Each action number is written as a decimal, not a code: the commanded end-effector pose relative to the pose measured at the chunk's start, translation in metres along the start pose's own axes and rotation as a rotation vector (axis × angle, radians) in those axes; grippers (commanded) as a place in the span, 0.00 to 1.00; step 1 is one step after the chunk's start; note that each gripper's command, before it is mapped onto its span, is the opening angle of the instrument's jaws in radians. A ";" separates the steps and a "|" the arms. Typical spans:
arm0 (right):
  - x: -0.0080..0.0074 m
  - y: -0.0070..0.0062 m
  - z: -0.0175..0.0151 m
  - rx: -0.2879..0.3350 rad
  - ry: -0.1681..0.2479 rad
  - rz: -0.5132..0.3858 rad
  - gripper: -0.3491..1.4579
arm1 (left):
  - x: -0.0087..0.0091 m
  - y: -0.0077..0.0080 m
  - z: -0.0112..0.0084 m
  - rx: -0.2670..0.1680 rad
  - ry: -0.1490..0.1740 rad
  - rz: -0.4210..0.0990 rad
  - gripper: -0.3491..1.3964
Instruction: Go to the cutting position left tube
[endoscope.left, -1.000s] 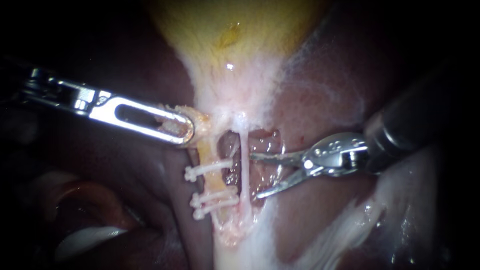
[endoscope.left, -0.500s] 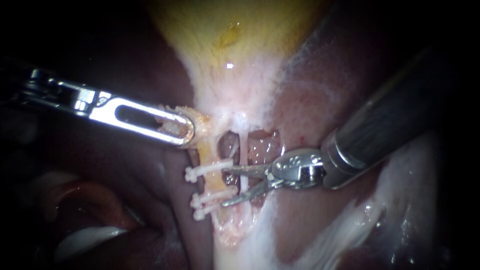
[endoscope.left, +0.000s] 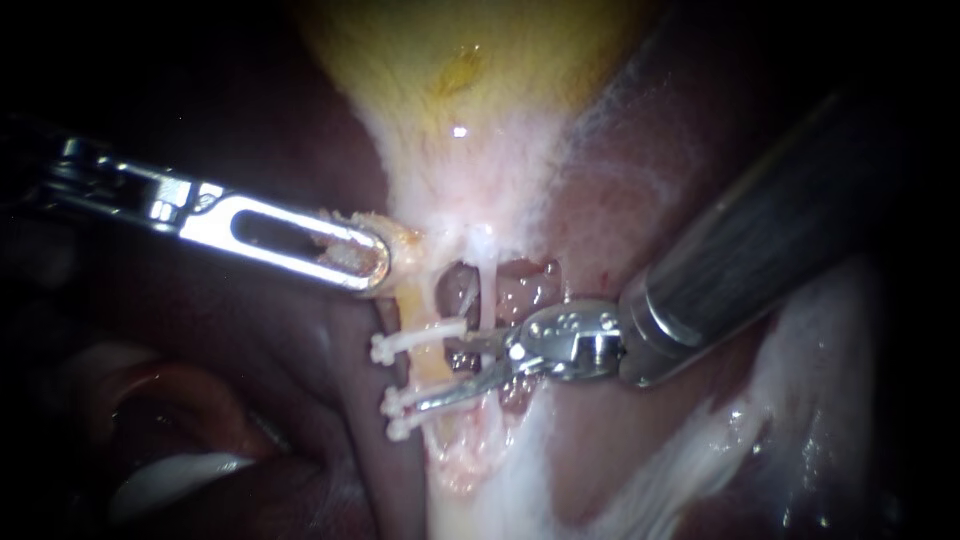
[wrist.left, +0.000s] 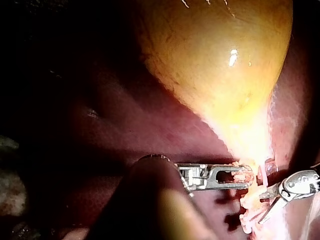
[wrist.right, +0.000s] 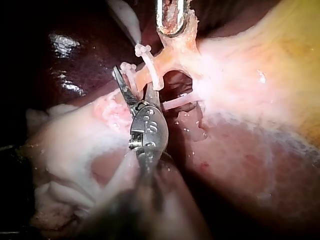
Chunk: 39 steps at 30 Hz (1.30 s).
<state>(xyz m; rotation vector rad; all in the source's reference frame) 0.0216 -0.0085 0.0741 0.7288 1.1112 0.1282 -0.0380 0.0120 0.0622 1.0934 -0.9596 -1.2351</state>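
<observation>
Close view of a gallbladder (endoscope.left: 470, 60) narrowing to two tubes: the left instrument (endoscope.left: 365, 262) has its pincer clenched on gallbladder tissue at the neck, holding it out to the side. The right instrument (endoscope.left: 440, 375) has its bladed pincer released and spread around the yellowish left tube (endoscope.left: 428, 362), between the upper clip (endoscope.left: 415, 340) and the lower pair of clips (endoscope.left: 430, 402). The approach looks nearly complete, though it is hard to tell whether the blades fully bracket the tube, so a small advance may remain.
</observation>
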 end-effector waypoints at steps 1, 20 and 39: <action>0.0001 0.0000 0.0002 0.006 0.003 0.003 0.99 | 0.0000 0.0001 0.0001 0.000 0.000 -0.001 0.00; 0.0002 0.0015 0.0040 0.068 0.091 0.118 0.98 | -0.0007 0.0008 0.0007 -0.001 -0.001 -0.001 0.00; 0.0004 0.0017 0.0043 0.074 0.108 0.133 0.98 | -0.0007 0.0009 0.0008 -0.001 -0.002 0.000 0.00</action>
